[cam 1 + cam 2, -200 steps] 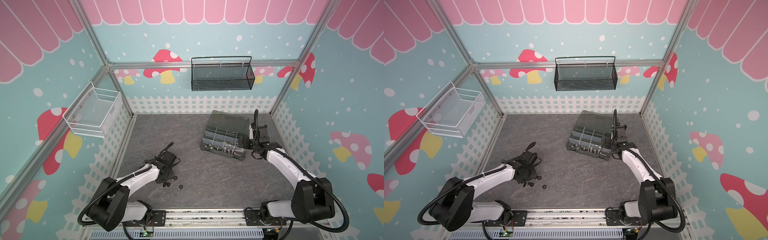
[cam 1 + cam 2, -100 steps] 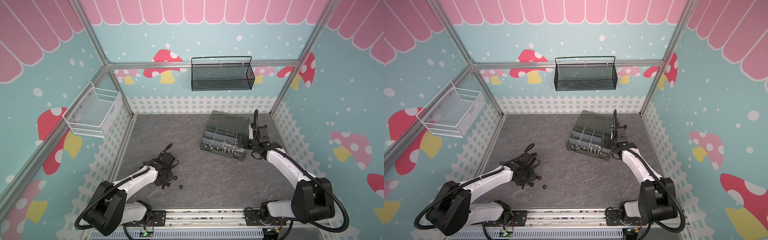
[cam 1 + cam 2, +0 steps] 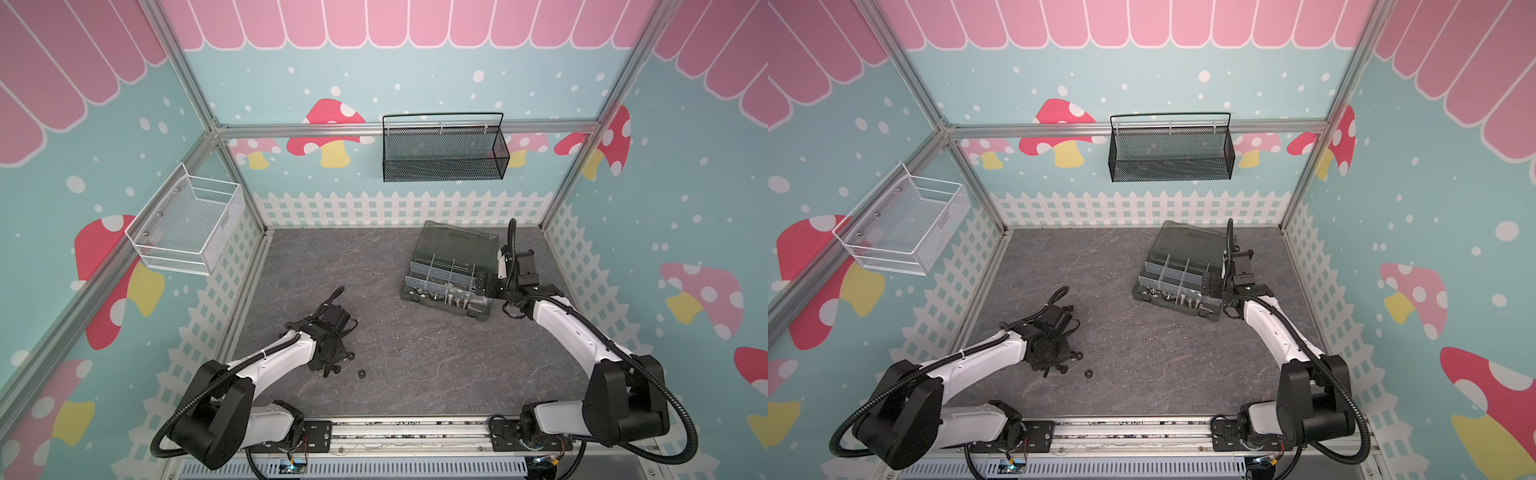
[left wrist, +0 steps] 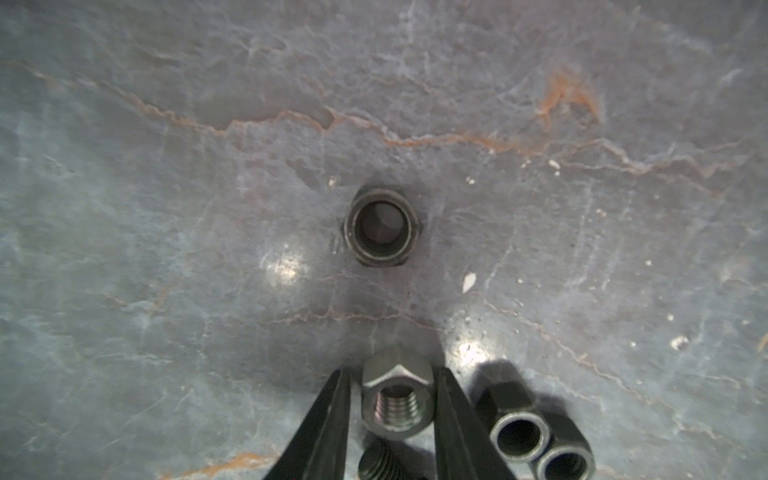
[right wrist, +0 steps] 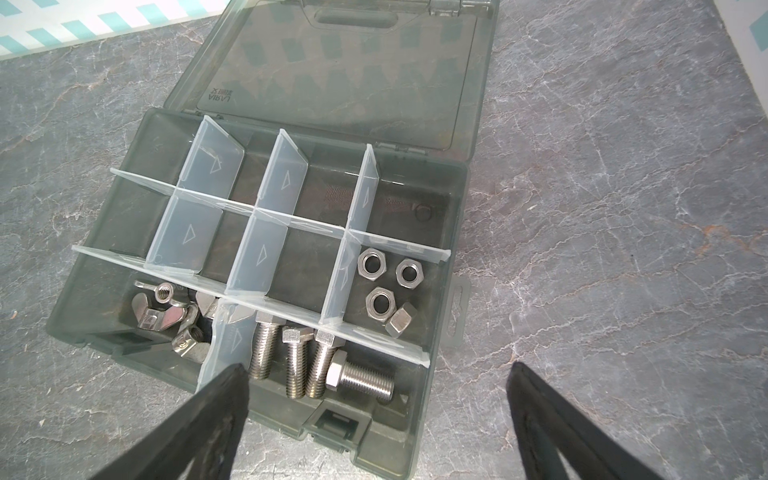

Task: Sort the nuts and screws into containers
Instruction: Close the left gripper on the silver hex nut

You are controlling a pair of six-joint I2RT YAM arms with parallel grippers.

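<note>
We find the left gripper [image 4: 391, 371] low on the table [image 3: 415, 365] at about 8 o'clock. Its fingers [image 4: 328, 424] stand close either side of a grey nut [image 4: 397, 401] lying flat. We cannot tell whether they pinch it. Two black nuts [image 4: 540, 436] lie touching each other just beside the fingers, and a loose black nut [image 3: 361, 373] lies apart at 3 o'clock of the gripper.

Against one second ago, the left arm's elbow has swung toward 7 o'clock and the gripper has edged nearer the front rail. The loose black nut, the box [image 5: 455, 199] and the right arm have not moved.

The right gripper [image 5: 374, 370] hangs over the open box at 2 o'clock, jaws wide apart and holding nothing. Inside, silver nuts [image 5: 388, 286] fill one end compartment and screws [image 5: 316, 365] lie in the row next to it.
</note>
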